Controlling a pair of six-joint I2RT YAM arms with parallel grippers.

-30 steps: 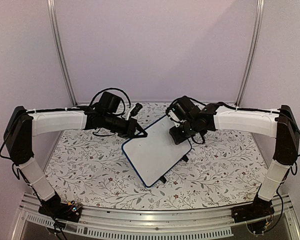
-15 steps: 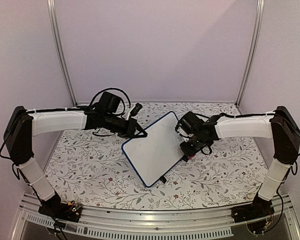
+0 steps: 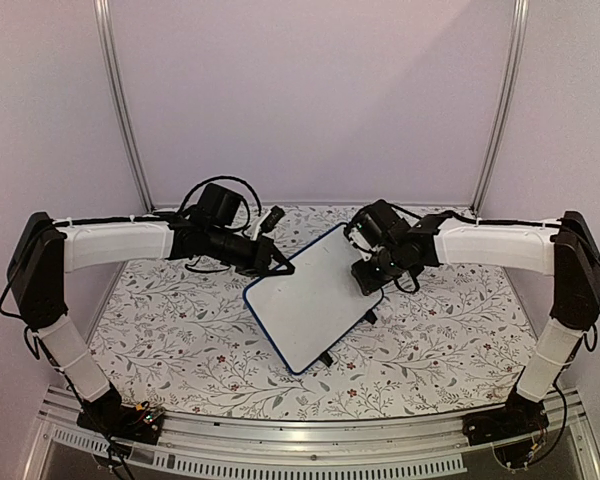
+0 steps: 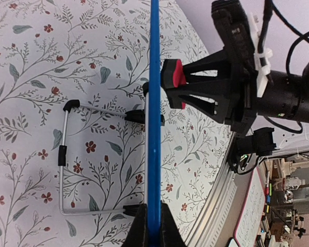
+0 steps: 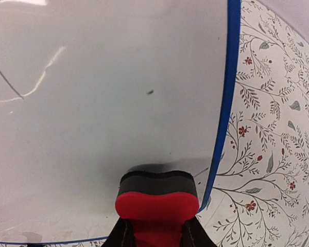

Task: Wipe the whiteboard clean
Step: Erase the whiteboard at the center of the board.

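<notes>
Looks nearly done: the blue-framed white board [image 3: 310,300] shows one dark speck [image 5: 150,92] (left claw [image 4: 153,226] clamps its edge, right claw [image 5: 155,234] a red block [image 5: 157,203]).

Soft, even light falls from above, faintly pink in my top view, with weak shadows on the desk [image 3: 180,340]. From my right wrist, the board [image 5: 118,103] glares at its top left; the red block [image 5: 157,206] casts a soft shadow and looks slightly blurred.
</notes>
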